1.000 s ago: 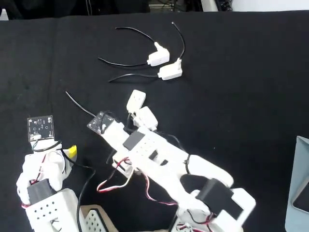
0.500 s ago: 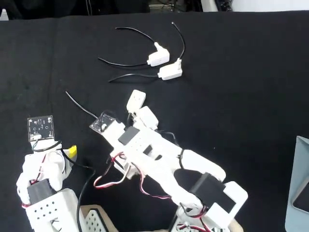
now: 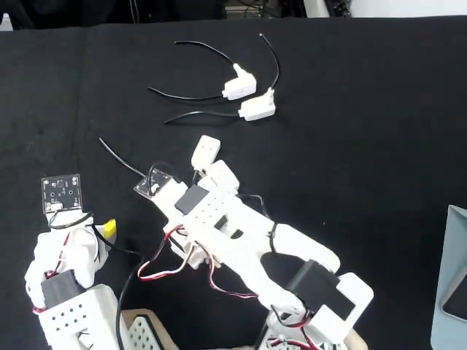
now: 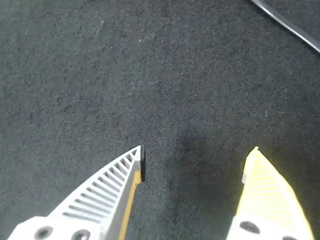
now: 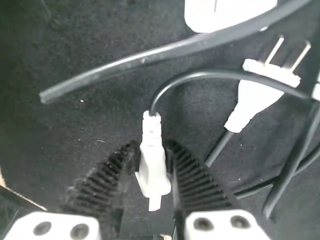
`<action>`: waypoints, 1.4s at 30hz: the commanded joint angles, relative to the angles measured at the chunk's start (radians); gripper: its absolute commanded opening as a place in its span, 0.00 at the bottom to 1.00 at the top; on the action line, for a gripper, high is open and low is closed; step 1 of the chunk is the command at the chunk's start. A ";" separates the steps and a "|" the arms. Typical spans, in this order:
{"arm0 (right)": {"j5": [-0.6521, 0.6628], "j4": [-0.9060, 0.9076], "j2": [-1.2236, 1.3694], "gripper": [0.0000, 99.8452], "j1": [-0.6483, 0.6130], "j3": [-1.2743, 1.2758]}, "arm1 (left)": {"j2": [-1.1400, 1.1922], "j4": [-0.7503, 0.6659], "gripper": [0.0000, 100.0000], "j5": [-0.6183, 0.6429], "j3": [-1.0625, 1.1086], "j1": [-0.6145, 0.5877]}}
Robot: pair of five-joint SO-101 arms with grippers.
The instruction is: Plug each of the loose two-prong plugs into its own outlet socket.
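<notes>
Held plug (image 5: 152, 167): white, pinched between the two black fingers (image 5: 107, 175) of the right hand over the black tabletop (image 5: 60, 135). Its thin black cord (image 5: 200, 75) leaves the end farther from the wrist and curves off to one side. Whether the plug touches the cloth cannot be told.
Right hand (image 5: 151, 147): closed narrow on the plug's body, one finger on each side. In the high view it sits under the front end of the right arm (image 3: 241, 233), near the middle of the tabletop.
Second plug (image 5: 260, 87): white, lying just beside the held one, with its two metal prongs bare and pointing away from the hand.
Black cable (image 5: 150, 55): thicker than the cord, it crosses just beyond the held plug, and its loose end rests on the cloth.
White blocks (image 3: 206, 151): two of them, one behind the other, just past the right arm's front end. Whether they are sockets cannot be told.
Far plugs (image 3: 239, 86): two white ones lying near each other toward the far side of the tabletop, apart from both arms.
Left hand (image 4: 197, 150): spread wide with one white and one yellow finger, holding nothing, over bare cloth. In the high view it is at the near left corner, well apart from every plug.
</notes>
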 commanded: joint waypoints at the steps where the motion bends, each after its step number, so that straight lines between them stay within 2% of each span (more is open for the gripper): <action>1: -0.014 0.006 -0.002 0.08 0.012 -0.027 | -0.006 -0.008 0.32 0.003 -0.007 0.002; 4: -0.061 0.005 -0.001 0.09 0.009 -0.027 | -0.006 -0.008 0.32 0.003 -0.007 0.002; 9: -0.087 0.009 -0.001 0.16 0.008 -0.007 | -0.006 -0.020 0.32 0.003 -0.004 0.002; 36: -0.083 -0.006 -0.012 0.01 0.006 0.059 | -0.006 -0.023 0.32 0.003 -0.004 0.002; 42: -0.052 0.127 -0.074 0.01 0.006 -0.031 | -0.006 -0.028 0.32 0.003 0.004 0.002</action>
